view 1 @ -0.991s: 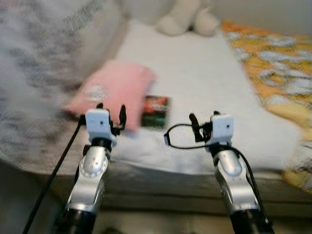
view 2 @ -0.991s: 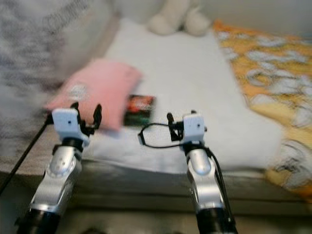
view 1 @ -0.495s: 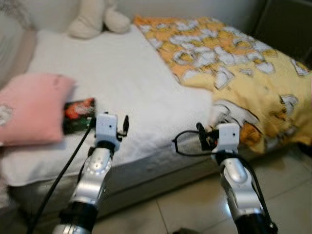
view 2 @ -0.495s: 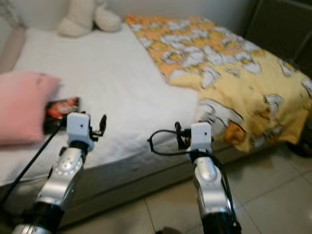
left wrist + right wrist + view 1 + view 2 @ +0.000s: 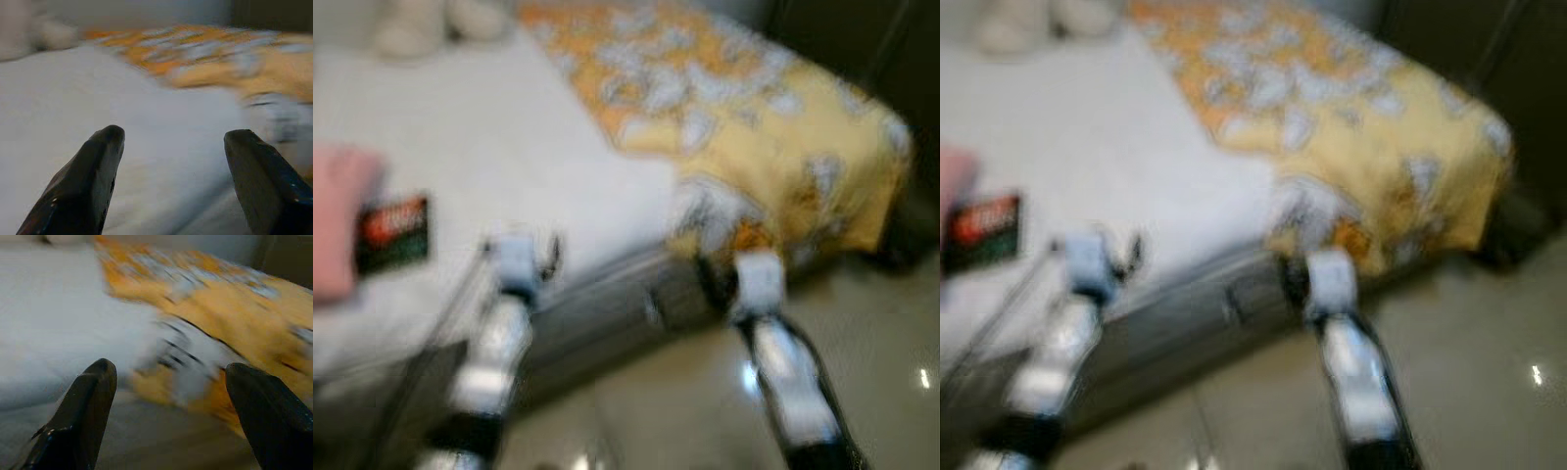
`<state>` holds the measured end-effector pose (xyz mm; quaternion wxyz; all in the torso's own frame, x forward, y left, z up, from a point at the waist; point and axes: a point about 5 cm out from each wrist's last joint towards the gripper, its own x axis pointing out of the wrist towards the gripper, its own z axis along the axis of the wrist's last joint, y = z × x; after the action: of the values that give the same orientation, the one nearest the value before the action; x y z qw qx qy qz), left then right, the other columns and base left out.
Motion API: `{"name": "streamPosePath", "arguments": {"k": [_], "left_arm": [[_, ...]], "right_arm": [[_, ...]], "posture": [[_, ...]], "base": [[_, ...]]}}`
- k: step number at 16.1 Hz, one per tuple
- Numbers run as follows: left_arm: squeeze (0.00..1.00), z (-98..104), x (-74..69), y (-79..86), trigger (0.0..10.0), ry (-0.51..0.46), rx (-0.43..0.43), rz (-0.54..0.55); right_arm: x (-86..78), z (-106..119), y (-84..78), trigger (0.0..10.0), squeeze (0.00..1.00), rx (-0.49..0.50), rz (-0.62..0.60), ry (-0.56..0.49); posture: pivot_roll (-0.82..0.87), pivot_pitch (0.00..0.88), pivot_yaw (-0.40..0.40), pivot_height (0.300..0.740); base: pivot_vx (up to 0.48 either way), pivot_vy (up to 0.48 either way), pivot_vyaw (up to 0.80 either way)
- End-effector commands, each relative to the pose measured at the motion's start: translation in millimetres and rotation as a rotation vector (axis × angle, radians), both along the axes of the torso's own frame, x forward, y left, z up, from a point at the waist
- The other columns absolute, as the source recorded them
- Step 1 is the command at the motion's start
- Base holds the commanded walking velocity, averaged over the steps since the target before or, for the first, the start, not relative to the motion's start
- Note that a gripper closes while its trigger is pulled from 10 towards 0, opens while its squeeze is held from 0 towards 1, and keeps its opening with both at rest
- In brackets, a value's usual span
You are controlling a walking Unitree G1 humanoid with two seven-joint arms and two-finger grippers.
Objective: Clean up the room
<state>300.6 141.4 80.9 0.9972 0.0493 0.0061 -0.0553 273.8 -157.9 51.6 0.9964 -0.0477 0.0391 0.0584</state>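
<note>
The picture is blurred by motion. A bed with a white sheet [image 5: 499, 147] lies ahead, and a yellow-orange patterned blanket [image 5: 744, 127] covers its right part. A dark red-and-green packet [image 5: 393, 233] lies on the sheet beside a pink pillow [image 5: 333, 230] at the left edge. A cream plush toy [image 5: 421, 22] sits at the far end. My left gripper [image 5: 168, 147] is open over the sheet near the bed's front edge. My right gripper [image 5: 166, 382] is open in front of the blanket's hanging corner. Neither holds anything.
Glossy tiled floor [image 5: 862, 323] spreads in front of the bed and to the right. Dark furniture [image 5: 891, 69] stands beyond the blanket at the right. The bed's grey side [image 5: 607, 313] runs just ahead of both arms.
The whole view has swung rightward: pillow and packet slid to the left edge, the blanket and floor came into view. Both arms have moved a little lower, fingers still open.
</note>
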Motion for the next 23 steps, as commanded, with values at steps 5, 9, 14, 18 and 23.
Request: {"name": "streamPosePath", "arguments": {"k": [5,9,14,18,23], "left_arm": [[0.00,4.6,9.4,8.1,10.0,-0.009,0.061,0.029],[0.00,-1.0,11.8,8.3,10.0,0.022,0.075,0.047],[0.00,-4.4,16.9,15.4,10.0,0.051,0.090,0.103],[0.00,-2.4,20.1,10.7,10.0,0.043,0.103,0.076],[0.00,-12.4,21.5,20.0,10.0,0.090,0.121,0.132]], "right_arm": [[5.0,7.5,9.8,10.0,0.00,0.011,0.029,-0.042],[4.1,7.3,9.6,10.0,0.00,0.009,0.039,-0.041],[2.2,8.7,14.3,10.0,0.00,-0.002,0.073,-0.050],[-0.1,6.9,9.0,10.0,0.00,0.008,0.044,-0.040],[-9.9,2.3,3.9,10.0,0.00,0.001,0.049,-0.019]], "posture": [[-0.03,0.000,0.001,0.740],[-0.04,0.000,0.002,0.740],[-0.04,0.000,0.000,0.740],[-0.05,0.000,0.000,0.740],[-0.07,0.000,0.005,0.740]], "base": [[0.378,-0.238,0.00],[0.438,0.000,0.00],[0.473,0.000,0.00],[0.472,0.000,0.36],[0.480,0.000,0.00]]}}
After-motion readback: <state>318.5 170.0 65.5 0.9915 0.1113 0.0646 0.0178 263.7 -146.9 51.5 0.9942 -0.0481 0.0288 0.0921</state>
